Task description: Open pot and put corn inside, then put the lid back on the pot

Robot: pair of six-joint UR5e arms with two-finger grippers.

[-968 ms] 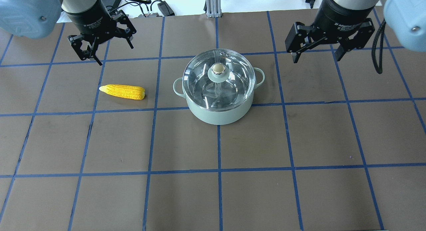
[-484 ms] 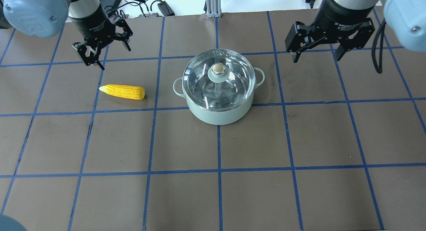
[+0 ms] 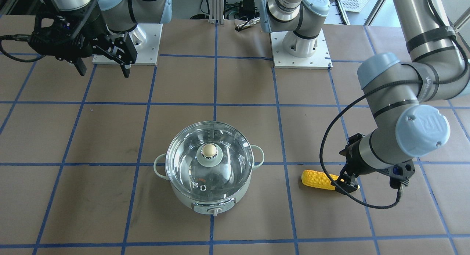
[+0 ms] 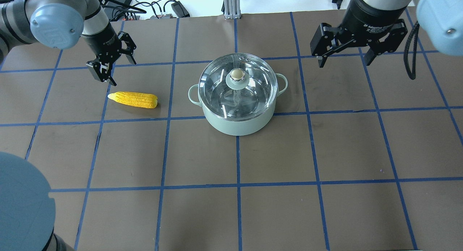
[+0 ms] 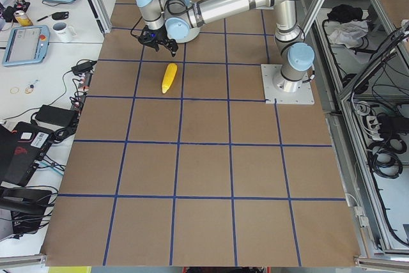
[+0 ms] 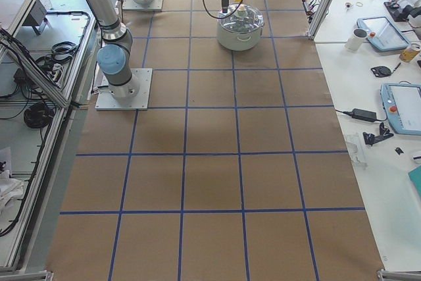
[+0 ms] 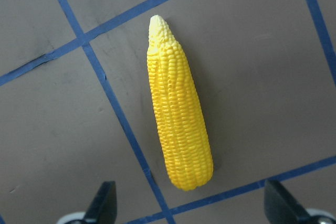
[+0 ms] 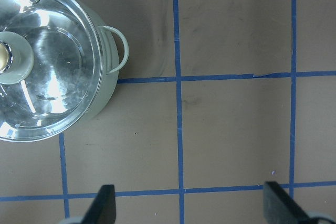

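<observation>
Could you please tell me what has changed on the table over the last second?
The left gripper has come down and moved toward the bright yellow ear of corn, jaws open, not yet touching it; nothing was taken hold of. The right gripper, open, the pale mint-green round pot, its clear glass domed lid and the corn stayed as they were.

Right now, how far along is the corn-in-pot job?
Nothing looks done yet: the lid sits closed on the pot, and the corn lies on the table beside it. In hand: the left gripper hangs near the corn with jaws wide, holding nothing; the right gripper is open, off to the pot's other side. Left: lift the lid, put the corn in, replace the lid.
</observation>
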